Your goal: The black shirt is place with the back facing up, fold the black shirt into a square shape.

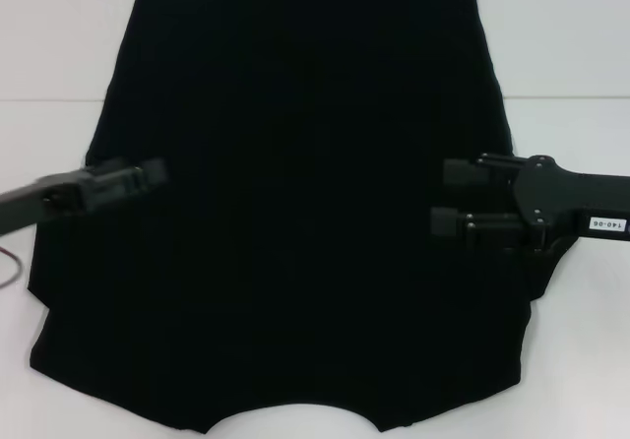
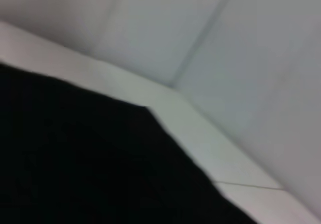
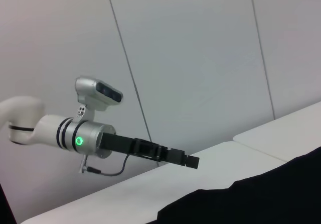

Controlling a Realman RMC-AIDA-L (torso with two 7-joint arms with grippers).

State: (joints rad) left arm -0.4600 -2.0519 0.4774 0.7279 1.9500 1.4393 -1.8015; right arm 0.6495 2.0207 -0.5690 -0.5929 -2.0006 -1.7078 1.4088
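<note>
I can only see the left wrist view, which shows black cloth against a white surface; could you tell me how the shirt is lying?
Observer: The black shirt is spread flat on the white table, with its curved neckline at the edge nearest the robot.
Operator: Thank you. Where is the left end effector?
Observer: The left end effector is over the shirt's left edge. The right wrist view shows it raised above the table.
Operator: And the right one, please?
Observer: The right end effector is over the shirt's right side, and it is open.
</note>
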